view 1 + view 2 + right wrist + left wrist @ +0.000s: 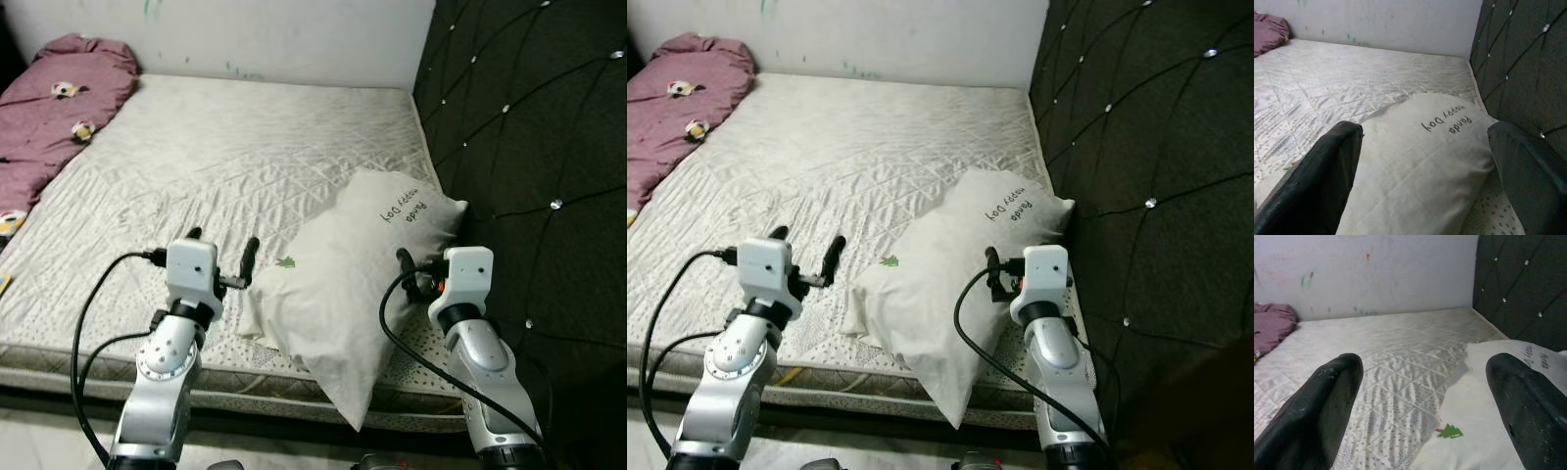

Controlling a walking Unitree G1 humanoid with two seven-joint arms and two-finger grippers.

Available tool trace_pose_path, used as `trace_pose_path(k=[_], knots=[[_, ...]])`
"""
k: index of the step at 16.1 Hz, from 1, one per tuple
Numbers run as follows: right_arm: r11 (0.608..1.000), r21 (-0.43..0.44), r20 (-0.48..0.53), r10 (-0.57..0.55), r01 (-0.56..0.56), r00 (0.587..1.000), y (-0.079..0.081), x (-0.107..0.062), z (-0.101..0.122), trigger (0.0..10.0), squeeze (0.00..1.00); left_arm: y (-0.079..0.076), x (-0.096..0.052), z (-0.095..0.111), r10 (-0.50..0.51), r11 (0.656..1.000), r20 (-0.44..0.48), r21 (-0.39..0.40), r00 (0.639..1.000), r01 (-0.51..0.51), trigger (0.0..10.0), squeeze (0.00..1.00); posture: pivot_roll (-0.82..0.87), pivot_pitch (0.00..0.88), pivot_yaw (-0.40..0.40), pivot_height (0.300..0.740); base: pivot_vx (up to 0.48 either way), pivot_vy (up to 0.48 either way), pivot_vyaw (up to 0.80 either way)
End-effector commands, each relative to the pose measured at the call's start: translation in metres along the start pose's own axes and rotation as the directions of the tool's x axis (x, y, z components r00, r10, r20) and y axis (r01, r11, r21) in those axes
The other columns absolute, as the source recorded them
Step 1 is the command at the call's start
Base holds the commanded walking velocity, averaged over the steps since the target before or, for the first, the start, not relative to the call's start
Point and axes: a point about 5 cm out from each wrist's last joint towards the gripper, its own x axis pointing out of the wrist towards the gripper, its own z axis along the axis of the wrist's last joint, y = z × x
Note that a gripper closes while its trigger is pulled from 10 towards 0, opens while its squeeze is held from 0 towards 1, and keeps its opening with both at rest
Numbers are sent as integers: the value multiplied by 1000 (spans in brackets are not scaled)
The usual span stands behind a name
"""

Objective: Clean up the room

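The left gripper [221, 247] hovers wide open over the bed [225, 157], just beside the white pillow [343, 294]. The right gripper [1425, 186], fingers also spread wide, hangs over the pillow near the dark headboard [529, 147]. The pillow's low corner overhangs the mattress edge, and a purple blanket [49, 117] is cut off at the far left.

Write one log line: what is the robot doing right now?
stage: at bed | left gripper: open, beside pillow | right gripper: open, over pillow | pillow: on mattress, unheld
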Motion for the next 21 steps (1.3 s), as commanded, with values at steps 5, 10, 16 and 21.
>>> trace_pose_path(k=[5,10,16,21], knots=[[1000,10,7,-5,5,1000,-1,2,3,10000,0,2,2,2,11,1000,3,30,1000,-11,10000,0,-37,0,-2,715,0,0,0],[1000,13,7,-2,2,1000,-1,3,4,10000,0,5,5,3,56,998,-5,40,998,-55,10000,0,-37,0,-3,654,0,0,0],[1000,14,10,5,-5,1000,-1,4,5,10000,0,7,6,5,77,997,6,30,997,-78,10000,0,-40,0,-6,639,0,0,0],[1000,10,10,8,-8,1000,-1,4,6,10000,0,7,5,5,54,999,5,-1,999,-54,10000,0,-45,0,-9,639,0,0,0]])
